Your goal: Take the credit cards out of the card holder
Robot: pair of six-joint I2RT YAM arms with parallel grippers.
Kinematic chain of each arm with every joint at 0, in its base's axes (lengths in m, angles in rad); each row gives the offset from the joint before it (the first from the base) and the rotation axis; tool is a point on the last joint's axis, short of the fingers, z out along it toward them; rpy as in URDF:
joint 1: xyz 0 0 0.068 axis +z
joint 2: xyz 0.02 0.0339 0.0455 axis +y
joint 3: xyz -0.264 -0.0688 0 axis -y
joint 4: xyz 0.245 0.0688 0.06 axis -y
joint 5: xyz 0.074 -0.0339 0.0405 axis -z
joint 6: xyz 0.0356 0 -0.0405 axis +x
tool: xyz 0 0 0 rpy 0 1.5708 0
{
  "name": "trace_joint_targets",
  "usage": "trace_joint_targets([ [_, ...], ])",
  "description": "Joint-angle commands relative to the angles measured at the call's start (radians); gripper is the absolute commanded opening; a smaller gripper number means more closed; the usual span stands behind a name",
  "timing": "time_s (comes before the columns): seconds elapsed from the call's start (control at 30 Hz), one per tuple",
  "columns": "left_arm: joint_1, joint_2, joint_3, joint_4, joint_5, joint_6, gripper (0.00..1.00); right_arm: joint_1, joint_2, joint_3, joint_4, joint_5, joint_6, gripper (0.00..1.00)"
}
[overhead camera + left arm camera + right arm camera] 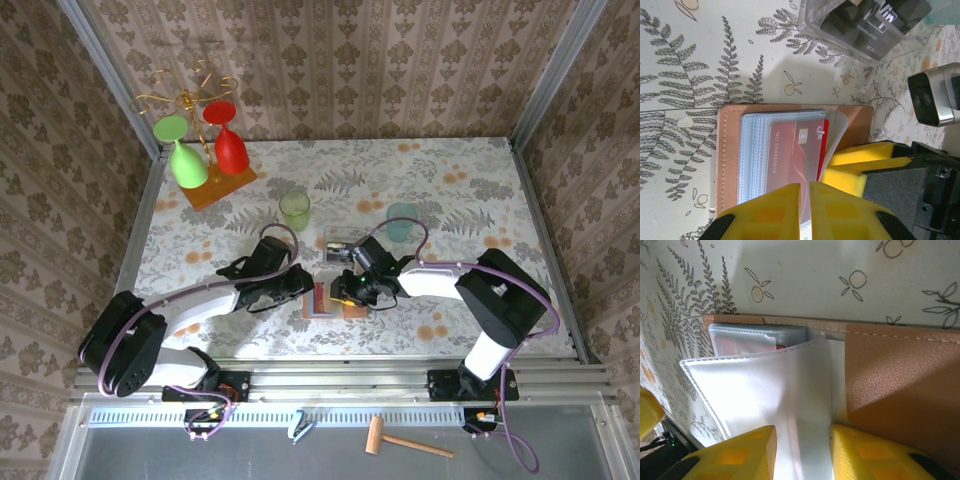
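Note:
The salmon-pink card holder (327, 303) lies open on the floral tablecloth between both grippers. In the left wrist view its clear sleeves (752, 155) hold a red credit card (795, 150) with a chip. My left gripper (805, 200) hovers above that card's near edge, its yellow fingers almost touching. My right gripper (802, 450) stands open over the holder's fold, with a lifted clear sleeve (765, 390) lying between its fingers. Its right finger rests on the pink leather (900, 375). A red sliver of card (782, 346) peeks out behind the sleeve. From above, the left gripper (308, 285) and right gripper (345, 290) meet at the holder.
A clear box with dark contents (343, 243) sits just behind the holder. A green cup (295, 210) and a teal cup (402, 222) stand further back. A rack with green and red glasses (205, 150) is at the back left. A wooden mallet (400, 440) lies below the table's near rail.

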Motion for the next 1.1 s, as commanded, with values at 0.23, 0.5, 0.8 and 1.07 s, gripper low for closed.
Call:
trace_joint_targets([
  [0.23, -0.023, 0.07, 0.036, 0.024, 0.042, -0.016, 0.13, -0.005, -0.011, -0.023, 0.001, -0.009, 0.011, 0.34],
  [0.5, -0.054, 0.124, 0.057, 0.057, 0.048, -0.03, 0.13, -0.005, -0.017, -0.027, -0.002, -0.005, 0.01, 0.34],
  [0.8, -0.063, 0.154, 0.067, 0.075, 0.054, -0.035, 0.13, -0.005, -0.026, -0.021, -0.007, -0.006, 0.011, 0.34],
  [1.07, -0.062, 0.108, 0.05, 0.058, 0.018, -0.039, 0.13, -0.006, -0.021, -0.019, -0.008, -0.002, 0.01, 0.34],
])
